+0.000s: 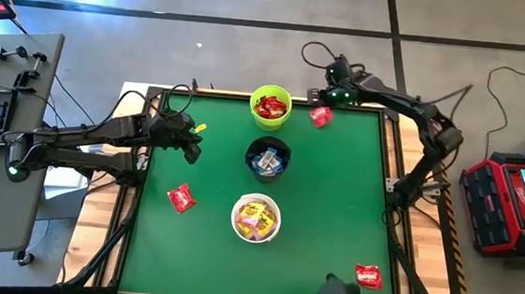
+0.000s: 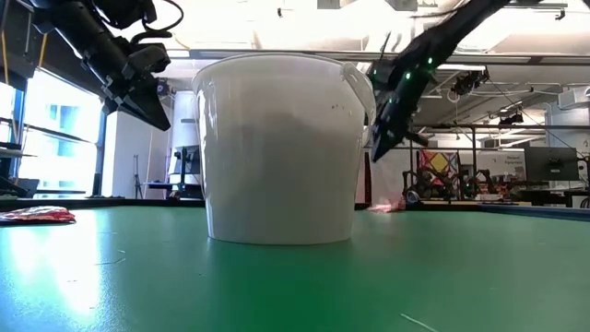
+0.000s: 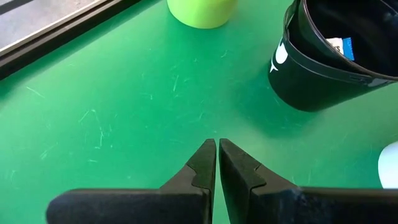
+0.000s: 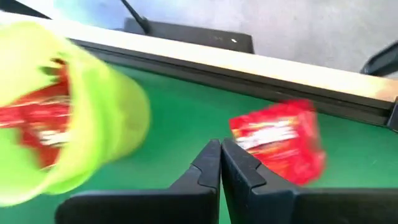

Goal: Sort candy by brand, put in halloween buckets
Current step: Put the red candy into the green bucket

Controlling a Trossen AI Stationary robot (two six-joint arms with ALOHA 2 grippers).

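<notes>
From above we see three buckets in a line down the middle of the green bench (image 1: 323,217): the lime green bucket (image 1: 270,107) at the far edge holding red candy, the black bucket (image 1: 268,158) in front of it with blue-and-white packets, and the white bucket (image 1: 256,218) nearest with yellow ones. Loose red packets lie apart on the mat: one (image 1: 320,117) just beside the right gripper (image 1: 317,97) near the green bucket, one (image 1: 181,198) left of the white bucket, one (image 1: 368,276) near the front right corner. The left gripper (image 1: 192,146) hangs over the left side of the mat. In the low view the white bucket (image 2: 279,148) fills the middle and hides the other two; a red packet (image 2: 37,215) lies flat at far left. The left wrist view shows that arm's fingers (image 3: 202,163) pressed together over bare mat, the black bucket (image 3: 336,62) cut off at the edge. The right wrist view is blurred: its fingers (image 4: 208,163) are closed on nothing, the red packet (image 4: 280,140) just beyond them, the green bucket (image 4: 74,118) alongside.
</notes>
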